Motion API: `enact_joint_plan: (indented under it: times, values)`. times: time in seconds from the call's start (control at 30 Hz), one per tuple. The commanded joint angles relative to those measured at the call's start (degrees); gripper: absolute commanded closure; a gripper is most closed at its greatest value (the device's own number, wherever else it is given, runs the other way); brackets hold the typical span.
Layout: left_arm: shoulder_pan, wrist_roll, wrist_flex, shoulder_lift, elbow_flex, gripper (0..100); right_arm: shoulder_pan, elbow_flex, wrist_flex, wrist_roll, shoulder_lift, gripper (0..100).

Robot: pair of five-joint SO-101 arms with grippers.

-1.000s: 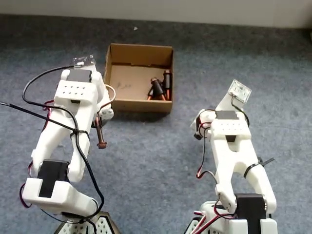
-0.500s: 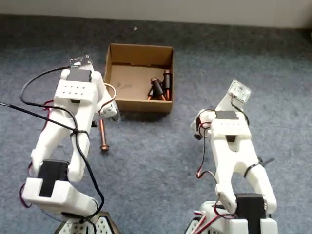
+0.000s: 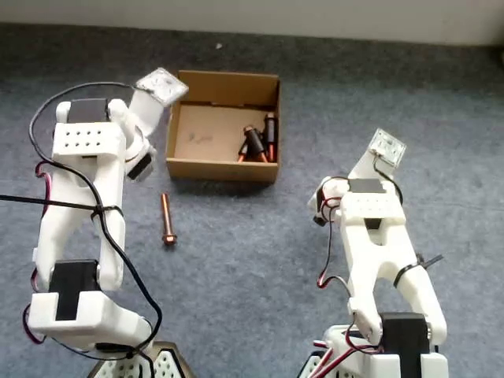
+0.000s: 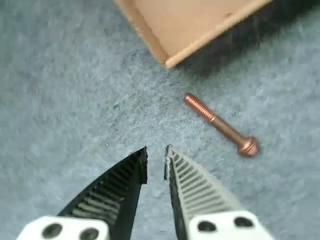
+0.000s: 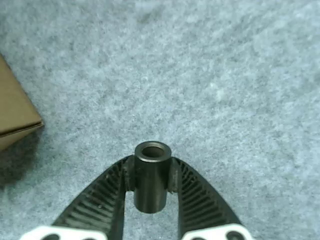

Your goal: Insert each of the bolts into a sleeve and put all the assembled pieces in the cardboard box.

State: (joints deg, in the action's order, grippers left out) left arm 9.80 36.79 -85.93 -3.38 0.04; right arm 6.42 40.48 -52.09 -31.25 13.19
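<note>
Right gripper (image 5: pixel 151 165) pinched the stubby black metal sleeve (image 5: pixel 150 186); left gripper (image 4: pixel 156 151), empty and barely ajar, had just let go of the long copper bolt (image 4: pixel 220 125).

The bolt (image 4: pixel 220 125) was copper-coloured, the sleeve (image 5: pixel 151 176) plain matt black, the cardboard box (image 3: pixel 223 170) an unpatterned light brown, and the desk (image 3: pixel 252 260) a mottled blue-grey.
</note>
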Motion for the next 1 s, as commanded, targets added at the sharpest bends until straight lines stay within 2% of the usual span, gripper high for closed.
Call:
enact_joint_plan:
  times: [0.0, 0.1, 0.17, 0.27, 0.33, 0.47, 0.67, 0.83, 0.97]
  values:
    - [0.31, 29.45, 0.53, 2.33, 1.63, 93, -0.40, -0.92, 0.66, 0.09, 0.40, 99.3]
    - [-0.04, 41.14, 0.62, 2.33, 5.49, 93, -0.48, -0.92, 0.66, 0.09, 0.40, 99.3]
    - [-0.92, 45.01, 0.62, 2.33, 7.25, 93, -0.57, -0.92, 0.66, 0.09, 0.40, 99.3]
    - [-2.33, 45.98, 1.14, 2.24, 9.01, 92, -0.57, -0.92, 0.66, 0.18, 0.40, 99.3]
    - [-3.03, 45.98, 3.25, 2.24, 11.12, 86, -0.57, -0.92, 0.66, 0.18, 0.40, 99.3]
    - [-4.09, 45.98, 11.69, 2.24, 17.27, 79, -0.57, -0.92, 0.66, 0.18, 0.75, 99.3]
    - [-5.85, 46.42, 24.35, 2.15, 26.68, 78, -0.66, -0.92, 0.66, 0.18, 0.75, 99.3]
    - [-5.23, 53.36, 27.25, 2.15, 29.67, 78, -0.66, -0.92, 0.66, 0.18, 0.84, 99.3]
    - [-5.14, 53.27, 30.95, 2.15, 32.40, 78, -0.66, -0.92, 0.66, 0.18, 0.84, 99.3]
